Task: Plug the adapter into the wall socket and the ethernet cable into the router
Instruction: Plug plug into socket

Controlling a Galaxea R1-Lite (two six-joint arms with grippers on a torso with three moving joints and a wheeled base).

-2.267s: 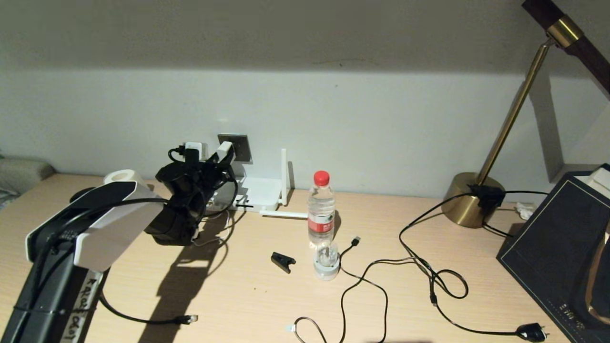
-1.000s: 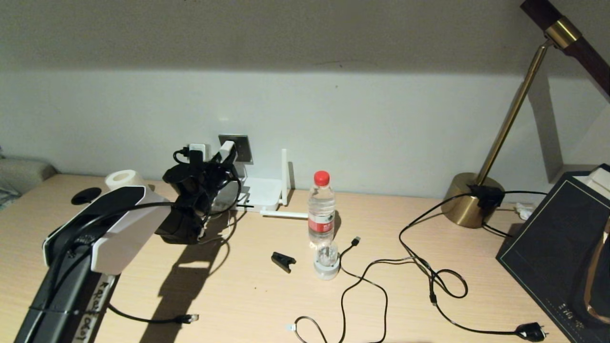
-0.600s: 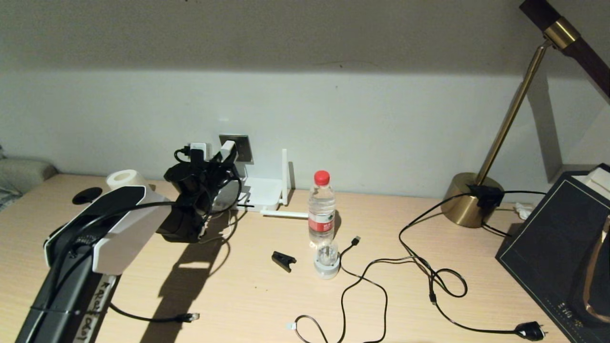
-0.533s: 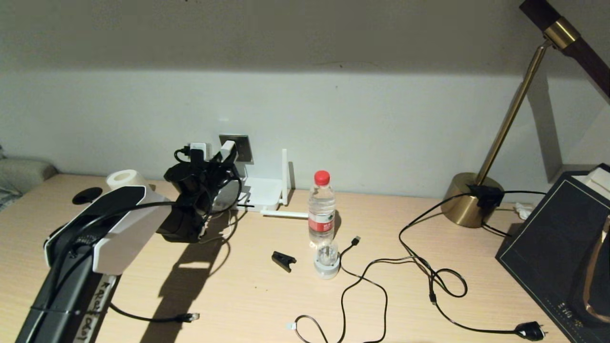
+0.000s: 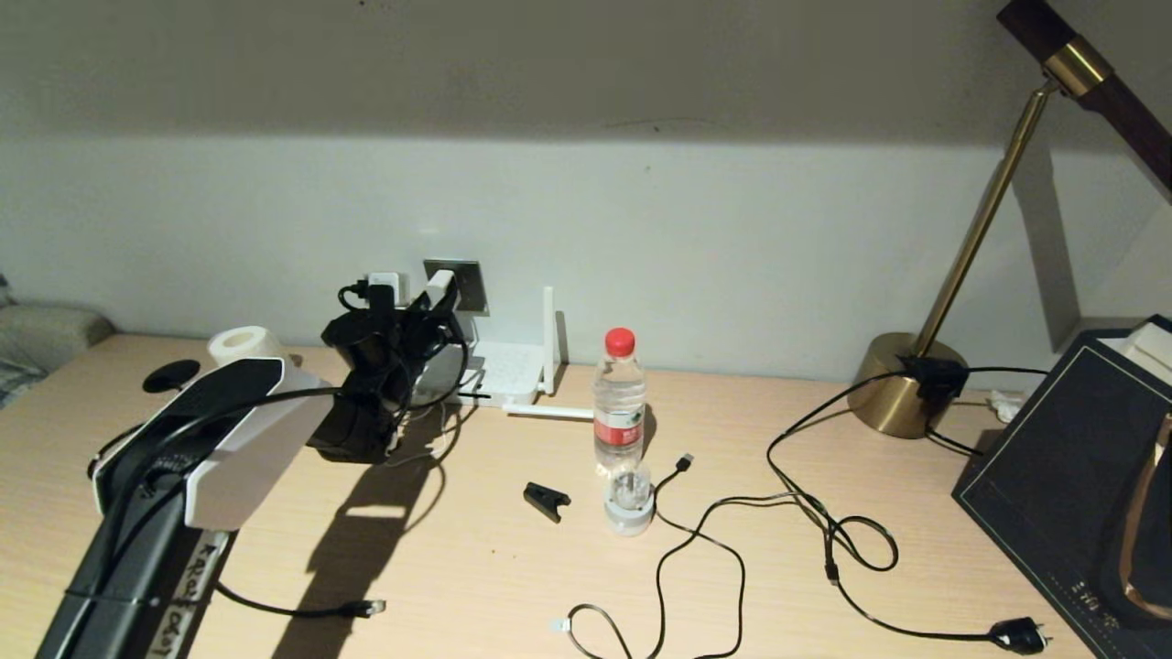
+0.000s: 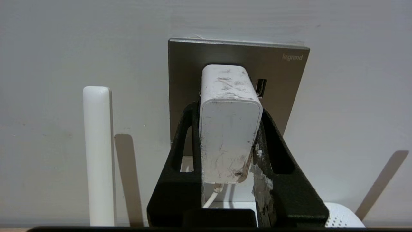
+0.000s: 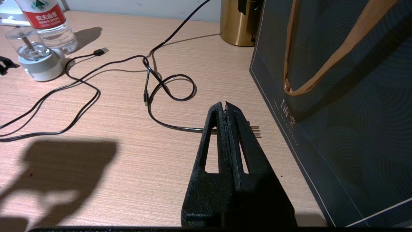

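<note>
My left gripper [image 6: 228,109] is shut on the white adapter [image 6: 229,129], one black finger on each side. The adapter's far end meets the grey wall socket [image 6: 283,77]; its thin white cord hangs below. In the head view the adapter [image 5: 440,283] sits at the wall socket [image 5: 469,284], above the white router [image 5: 502,380]. One router antenna [image 6: 98,154] stands upright beside the plate. The ethernet cable [image 5: 275,611] lies at the table's front left, its clear plug [image 5: 368,607] free and its black disc [image 5: 170,373] further back. My right gripper [image 7: 224,104] is shut and empty, well above the table.
A water bottle [image 5: 618,403], a small glass-topped white base [image 5: 628,508] and a black clip [image 5: 546,500] stand mid-table. A black USB cable [image 5: 682,461] and the lamp cord with its black plug [image 5: 1021,634] loop rightwards. A brass lamp base [image 5: 902,389], a dark bag [image 5: 1071,476] and a tape roll [image 5: 240,343] are also here.
My left arm has reached further forward and slightly right, carrying the adapter closer onto the socket plate. Nothing else on the table has moved.
</note>
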